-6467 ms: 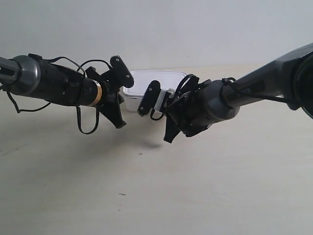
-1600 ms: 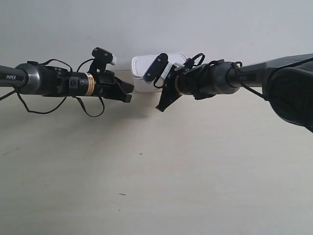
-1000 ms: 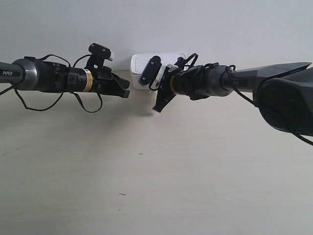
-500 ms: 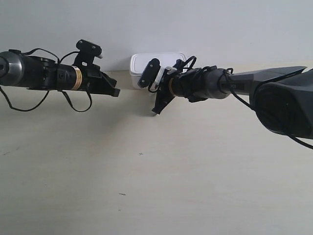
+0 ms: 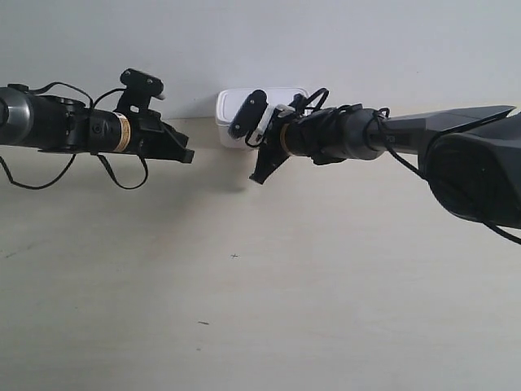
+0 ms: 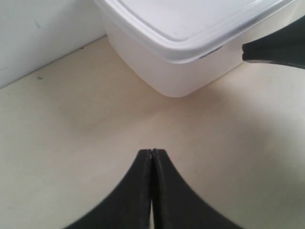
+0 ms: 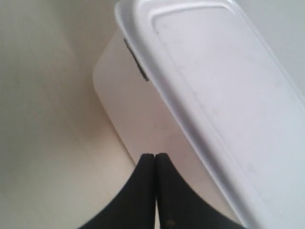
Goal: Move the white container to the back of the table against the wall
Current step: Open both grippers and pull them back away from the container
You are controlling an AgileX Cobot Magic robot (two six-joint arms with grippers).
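The white container [image 5: 225,122] stands at the back of the table [image 5: 244,309], up against the wall [image 5: 342,41]. The arm at the exterior view's right carries my right gripper [image 5: 256,175], which is shut, its tips at the container's front side wall [image 7: 119,95] below the lid. My left gripper [image 5: 186,155] is shut on nothing and hangs to the left of the container, apart from it. The left wrist view shows the container's rounded corner [image 6: 176,71] ahead of the closed left gripper [image 6: 152,151]. The right gripper's fingers [image 6: 276,47] show beside the box.
Black cables hang in loops under both arms [image 5: 122,175]. A few tiny dark specks [image 5: 234,256] mark the pale table in front. The right arm's bulky dark link [image 5: 480,171] fills the exterior view's right side.
The left gripper has drawn back to the left, away from the container. The right gripper has stayed by the box, its tips slightly higher. The container sits where it was a second ago.
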